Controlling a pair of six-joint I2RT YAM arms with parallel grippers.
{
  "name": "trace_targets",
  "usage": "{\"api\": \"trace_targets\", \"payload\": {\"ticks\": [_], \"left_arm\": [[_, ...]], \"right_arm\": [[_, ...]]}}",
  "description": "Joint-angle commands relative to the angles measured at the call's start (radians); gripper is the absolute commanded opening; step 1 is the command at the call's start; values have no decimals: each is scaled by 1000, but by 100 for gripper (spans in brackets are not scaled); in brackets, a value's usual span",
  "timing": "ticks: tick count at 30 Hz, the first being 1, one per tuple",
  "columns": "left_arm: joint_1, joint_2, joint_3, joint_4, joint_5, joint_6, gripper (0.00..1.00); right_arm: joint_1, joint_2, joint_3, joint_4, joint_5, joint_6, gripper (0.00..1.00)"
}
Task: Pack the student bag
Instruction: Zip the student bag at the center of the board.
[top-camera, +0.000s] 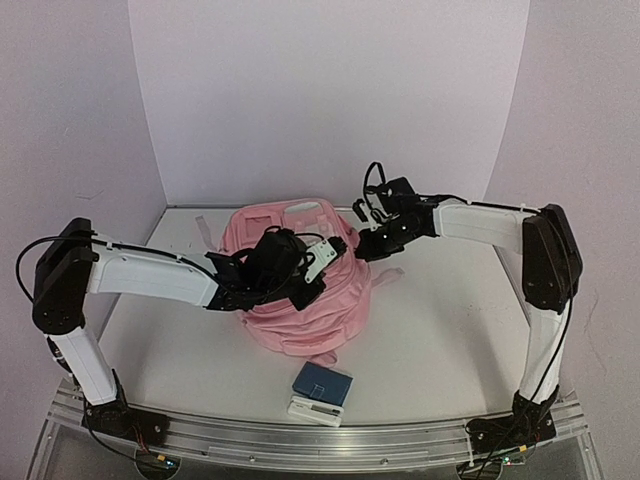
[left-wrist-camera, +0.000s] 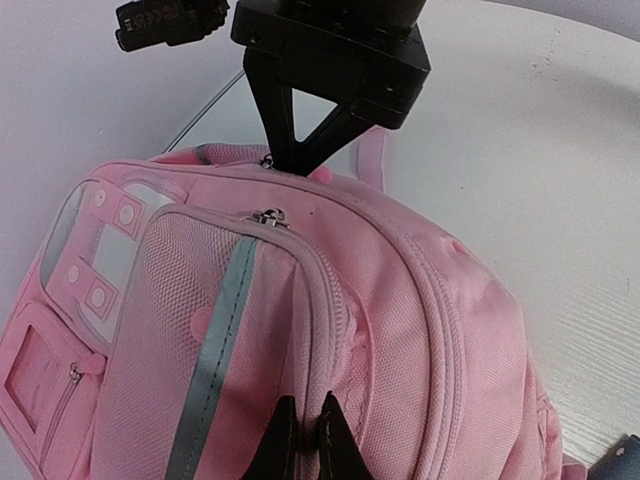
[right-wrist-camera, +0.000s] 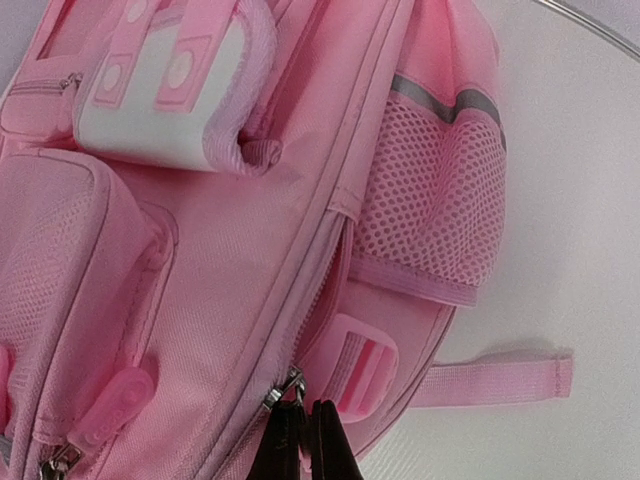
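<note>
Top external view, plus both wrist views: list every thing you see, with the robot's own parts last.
student bag: one, pink with silver-grey strips, middle of the table.
flat item: one, dark blue, near edge of the table, lying on the box.
box: one, white, under the flat item.
table: one, white, under everything.
rail: one, silver metal, along the table's near edge.
arms: two, white with black joints, left arm and right arm, both reaching to the bag.
left pincer: one, black, shut on the bag's front fabric.
right pincer: one, black, shut at a zip pull on the bag.
</note>
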Motion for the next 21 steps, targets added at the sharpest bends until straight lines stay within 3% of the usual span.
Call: {"api": "trace_targets", "payload": {"ticks": [1, 4, 6, 9, 12, 16, 21], "left_arm": [[22, -67, 24, -111, 39, -72, 0], [55, -77, 54, -166, 83, -143, 3], [84, -73, 98, -246, 121, -219, 16], [102, -81, 140, -333, 105, -367, 44], [139, -119, 148, -402, 100, -543, 67], [238, -187, 105, -471, 182, -795, 78], [372, -293, -12, -455, 325, -1054, 86]], "right_arm": [[-68, 20, 91, 103, 62, -10, 0], [-68, -11, 83, 100, 30, 0, 2], [-68, -42, 60, 91, 48, 24, 24], [-69, -108, 7, 75, 76, 63, 55], [-67, -155, -36, 59, 70, 96, 74], [-67, -161, -56, 42, 29, 134, 84], [-66, -109, -50, 47, -70, 174, 88]]}}
